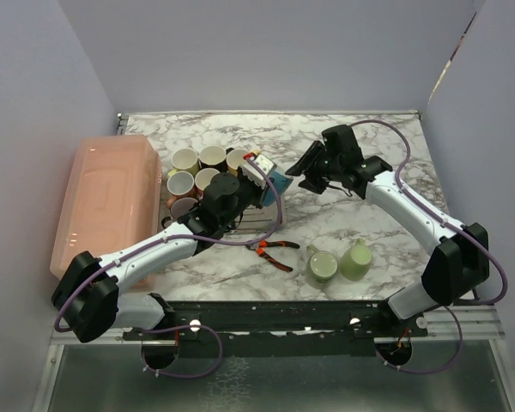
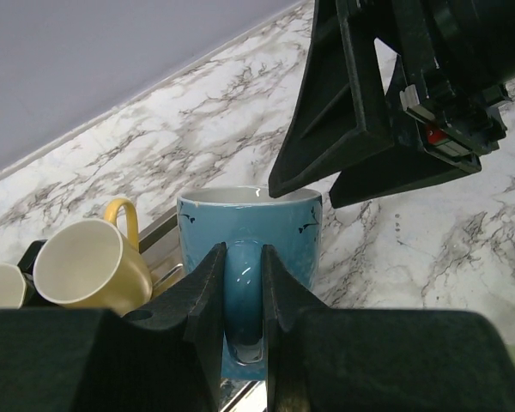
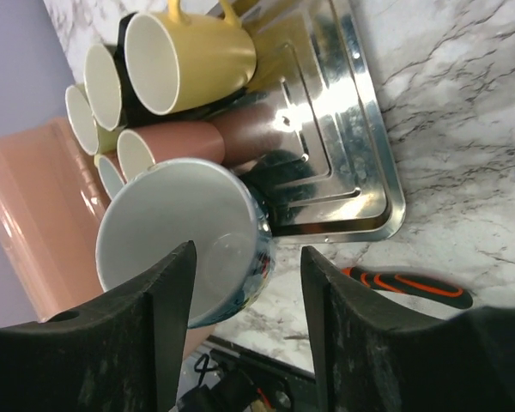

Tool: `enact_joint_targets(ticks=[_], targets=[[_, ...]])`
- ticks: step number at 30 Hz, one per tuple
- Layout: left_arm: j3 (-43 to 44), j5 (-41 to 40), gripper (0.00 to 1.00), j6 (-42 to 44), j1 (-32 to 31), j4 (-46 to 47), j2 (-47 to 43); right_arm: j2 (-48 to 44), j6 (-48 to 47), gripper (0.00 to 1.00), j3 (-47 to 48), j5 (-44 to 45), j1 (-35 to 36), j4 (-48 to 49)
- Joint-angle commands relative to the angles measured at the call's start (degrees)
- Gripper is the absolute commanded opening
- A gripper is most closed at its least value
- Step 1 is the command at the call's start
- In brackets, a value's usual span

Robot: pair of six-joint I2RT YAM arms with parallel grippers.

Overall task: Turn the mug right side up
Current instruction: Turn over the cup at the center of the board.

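Observation:
My left gripper (image 1: 259,178) is shut on the handle (image 2: 243,296) of a blue mug (image 1: 275,181) and holds it off the table, over the right end of the metal tray (image 1: 270,225). In the left wrist view the mug (image 2: 279,225) has its white rim at the top. My right gripper (image 1: 300,172) is open and empty, just right of the mug. In the right wrist view the mug's white inside (image 3: 176,236) faces the camera, by the left finger (image 3: 159,326). The right gripper also fills the upper right of the left wrist view (image 2: 369,120).
Several mugs (image 1: 197,172) lie on the tray, seen too in the right wrist view (image 3: 189,56). A pink lidded box (image 1: 107,202) stands at the left. Orange-handled pliers (image 1: 276,254) lie in front of the tray. Two green mugs (image 1: 322,264) (image 1: 356,259) stand near the front edge.

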Motion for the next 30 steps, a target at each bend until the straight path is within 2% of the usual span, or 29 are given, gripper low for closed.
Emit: enact_joint_targets(ticks=[1, 4, 8, 11, 13, 14, 21, 27, 30], targets=[[0.2, 1.3, 0.00, 1.5, -0.5, 5.5, -2.3, 1.4, 0.8, 0.54, 0.8, -8.0, -0.2, 3.1], [-0.1, 1.7, 0.00, 2.2, -0.5, 5.5, -2.8, 3.0, 1.0, 0.51, 1.3, -11.7, -0.2, 3.8], [-0.7, 2.4, 0.00, 3.3, -0.6, 5.6, -3.3, 4.5, 1.9, 0.39, 0.9, -17.0, -0.2, 5.4], [-0.9, 2.6, 0.00, 4.0, -0.7, 5.6, -3.3, 4.7, 2.3, 0.20, 0.0, -20.7, -0.2, 7.6], [-0.9, 2.5, 0.00, 4.4, -0.8, 5.5, -3.3, 4.7, 2.5, 0.03, -0.2, -21.7, -0.2, 8.0], [-1.1, 2.3, 0.00, 4.4, -0.8, 5.5, -3.4, 4.7, 2.6, 0.01, -0.3, -22.0, -0.2, 8.1], [-1.4, 1.0, 0.00, 4.1, -1.0, 5.4, -3.5, 2.5, 1.8, 0.01, -0.7, -19.8, -0.2, 9.1], [-2.9, -0.8, 0.00, 0.6, -1.0, 5.3, -3.6, 0.6, -2.1, 0.00, 0.0, -15.7, -0.2, 8.4], [-3.8, -1.8, 0.05, -2.1, -1.0, 4.6, -3.0, 0.1, -4.5, 0.01, 0.1, -13.6, -0.2, 7.5]])
